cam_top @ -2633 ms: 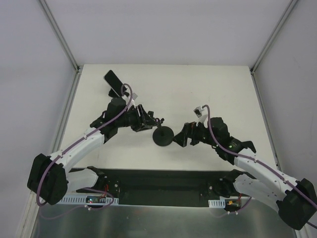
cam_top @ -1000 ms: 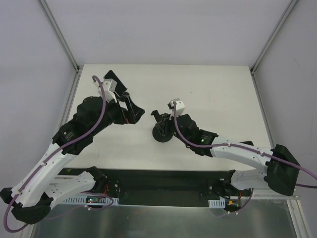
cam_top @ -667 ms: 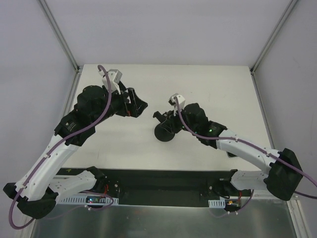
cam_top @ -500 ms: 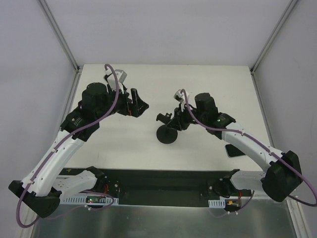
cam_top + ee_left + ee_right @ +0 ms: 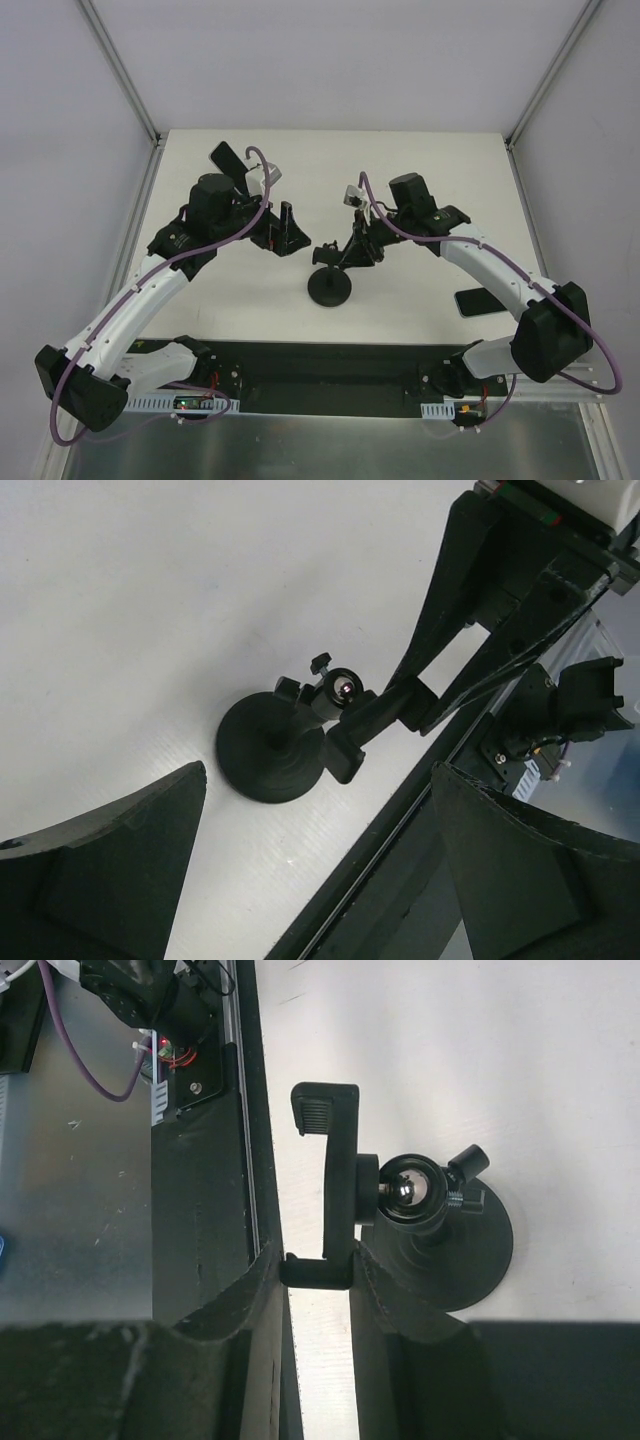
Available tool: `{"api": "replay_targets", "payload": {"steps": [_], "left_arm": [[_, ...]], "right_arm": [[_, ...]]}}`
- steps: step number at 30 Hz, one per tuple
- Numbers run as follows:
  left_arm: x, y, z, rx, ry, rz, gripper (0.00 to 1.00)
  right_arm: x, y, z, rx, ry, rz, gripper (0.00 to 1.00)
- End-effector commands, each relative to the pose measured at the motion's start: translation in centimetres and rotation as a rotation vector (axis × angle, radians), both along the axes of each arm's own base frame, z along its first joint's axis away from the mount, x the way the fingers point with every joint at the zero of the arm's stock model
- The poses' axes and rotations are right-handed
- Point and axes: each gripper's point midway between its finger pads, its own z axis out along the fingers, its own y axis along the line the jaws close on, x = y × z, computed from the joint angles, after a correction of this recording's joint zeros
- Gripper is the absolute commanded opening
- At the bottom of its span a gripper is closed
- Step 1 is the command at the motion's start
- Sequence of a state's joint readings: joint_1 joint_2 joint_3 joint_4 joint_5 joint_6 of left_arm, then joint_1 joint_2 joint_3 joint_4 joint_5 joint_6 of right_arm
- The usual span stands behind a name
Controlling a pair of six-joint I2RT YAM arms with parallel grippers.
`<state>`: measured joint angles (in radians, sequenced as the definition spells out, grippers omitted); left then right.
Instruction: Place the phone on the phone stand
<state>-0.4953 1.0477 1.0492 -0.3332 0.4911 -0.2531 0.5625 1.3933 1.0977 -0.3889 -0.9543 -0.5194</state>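
Phone stand (image 5: pixel 330 288) middle of table (image 5: pixel 420 170), toward near edge; phone (image 5: pixel 480 301) right of it, near right edge; folding stand (image 5: pixel 226 157) far-left corner.

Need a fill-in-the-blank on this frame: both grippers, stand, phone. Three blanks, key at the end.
1. The right gripper is shut on the ____ at the top of the phone stand.
2. The left gripper stands ____ and holds nothing.
3. The phone lies flat on the table, on the robot's ____ side of the stand.
Missing words: clamp; open; right.
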Motion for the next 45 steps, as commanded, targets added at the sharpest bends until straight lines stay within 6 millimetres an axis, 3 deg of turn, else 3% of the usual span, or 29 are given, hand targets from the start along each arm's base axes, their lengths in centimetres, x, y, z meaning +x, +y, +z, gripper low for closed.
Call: {"api": "replay_targets", "payload": {"steps": [1,3,4,7,10,11,13,14,15,16,19,20,22,24,26,27,30,31,34,37,45], "left_arm": [[-0.6,-0.4,2.5,-0.068,-0.084,-0.059,0.93],[-0.8,-0.5,2.6,-0.075,-0.085,-0.065,0.93],[-0.9,-0.5,2.6,-0.078,-0.079,-0.067,0.93],[-1.0,-0.5,2.7,-0.083,-0.079,-0.067,0.93],[-1.1,-0.3,3.0,-0.085,-0.089,-0.057,0.94],[-1.1,-0.2,3.1,-0.084,-0.097,-0.052,0.93],[-1.1,0.0,3.3,-0.085,-0.106,-0.042,0.94],[-1.1,0.0,3.3,-0.086,-0.104,-0.038,0.94],[-1.1,0.0,3.4,-0.087,-0.107,-0.038,0.94],[-1.2,0.0,3.5,-0.09,-0.108,-0.039,0.94],[-1.3,0.1,3.6,-0.093,-0.11,-0.036,0.94],[-1.2,0.1,3.7,-0.093,-0.111,-0.033,0.94],[-1.2,0.2,3.6,-0.092,-0.11,-0.027,0.95],[-1.3,0.2,3.7,-0.094,-0.11,-0.028,0.95],[-1.3,0.2,3.7,-0.097,-0.108,-0.026,0.95],[-1.3,0.2,3.7,-0.096,-0.108,-0.025,0.95],[-1.3,0.1,3.7,-0.099,-0.102,-0.027,0.95],[-1.3,0.1,3.7,-0.101,-0.101,-0.03,0.95],[-1.5,0.0,3.8,-0.105,-0.097,-0.036,0.95],[-1.6,0.0,3.8,-0.108,-0.093,-0.039,0.95],[-1.3,-0.1,3.4,-0.102,-0.084,-0.036,0.96]], "right_arm": [[0.5,0.7,3.4,0.085,-0.116,0.046,0.06],[1.1,0.6,3.2,0.068,-0.11,0.0,0.09],[1.4,0.6,3.0,0.059,-0.11,-0.02,0.36],[2.6,0.1,2.3,0.018,-0.103,-0.149,0.72],[3.4,-1.1,2.8,0.019,-0.118,-0.314,0.92],[3.5,-1.8,3.8,0.03,-0.152,-0.365,0.95],[3.5,-3.1,3.5,0.014,-0.151,-0.454,1.0],[4.0,-4.5,4.4,0.015,-0.202,-0.544,1.0],[4.3,-5.6,3.8,-0.003,-0.2,-0.604,0.97],[4.2,-6.6,4.8,0.023,-0.212,-0.668,0.97],[6.1,-10.8,5.0,0.016,-0.213,-0.973,0.97],[7.6,-13.8,4.7,-0.021,-0.233,-1.166,0.97],[7.9,-18.0,2.8,-0.079,-0.175,-1.405,0.97],[7.5,-23.5,0.2,-0.165,-0.086,-1.717,0.96],[6.5,-26.3,-2.6,-0.208,0.03,-1.884,0.97],[6.1,-28.6,-3.6,-0.226,0.096,-1.995,0.97],[3.8,-32.2,-6.7,-0.348,0.363,-2.207,0.97],[3.2,-32.9,-8.2,-0.433,0.45,-2.25,0.97],[0.5,-35.6,-10.1,-0.639,0.676,-2.375,0.97],[-0.2,-36.9,-12.1,-0.703,0.82,-2.397,0.96],[-1.3,-37.5,-14.3,-0.637,0.905,-2.48,0.96]]}}
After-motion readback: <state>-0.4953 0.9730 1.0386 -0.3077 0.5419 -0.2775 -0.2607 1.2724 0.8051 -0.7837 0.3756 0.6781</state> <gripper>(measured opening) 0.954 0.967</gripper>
